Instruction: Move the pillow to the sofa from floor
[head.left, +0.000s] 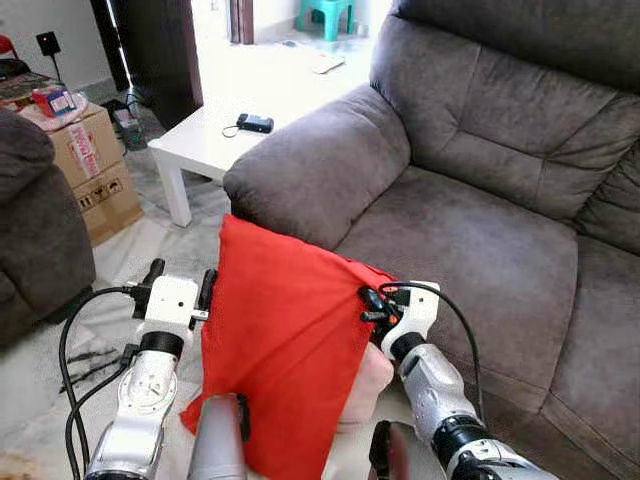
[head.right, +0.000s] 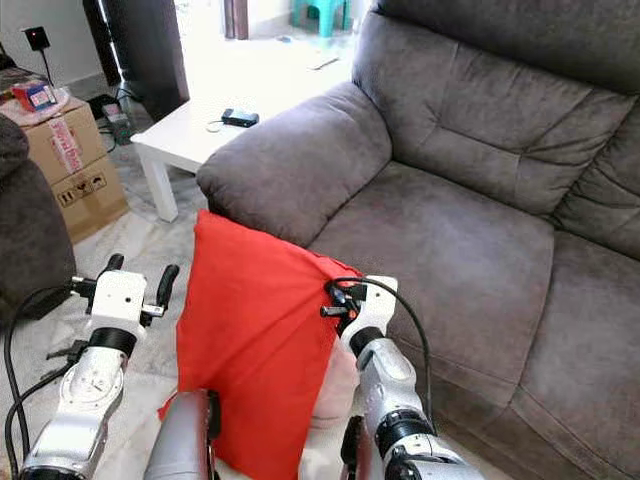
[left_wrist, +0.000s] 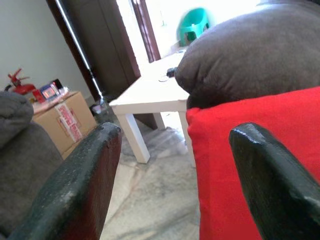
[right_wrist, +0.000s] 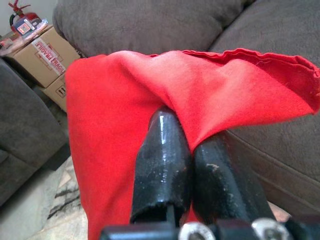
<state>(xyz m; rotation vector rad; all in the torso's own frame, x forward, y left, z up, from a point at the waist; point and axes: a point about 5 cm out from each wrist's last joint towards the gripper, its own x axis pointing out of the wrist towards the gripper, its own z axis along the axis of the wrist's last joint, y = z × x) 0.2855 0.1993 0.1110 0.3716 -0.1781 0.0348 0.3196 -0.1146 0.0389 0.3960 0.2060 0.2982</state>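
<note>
One sofa armrest (head.left: 320, 170) blocks the red pillow (head.left: 280, 340) pinched by right hand (head.left: 368, 305); left hand (head.left: 180, 285) released.

Pillow (head.left: 285, 340): red woven cloth, matt, smooth, thin enough to fold and crease at the pinched edge. Sofa (head.left: 470, 220): grey-brown suede-like fabric, matt, soft nap with light and dark brush marks, stitched seams. Right gripper (right_wrist: 186, 150): fingers of black hard plastic or rubber, glossy, lightly scuffed. Left gripper (left_wrist: 170, 165): same black finish, coarser and more worn on the finger faces. Arms (head.left: 150, 390): silver, smooth, satin sheen. Table (head.left: 215, 140): white, smooth, faint gloss. Boxes (head.left: 95, 170): brown matt cardboard, printed red. Floor (left_wrist: 155, 190): pale veined stone, polished.
</note>
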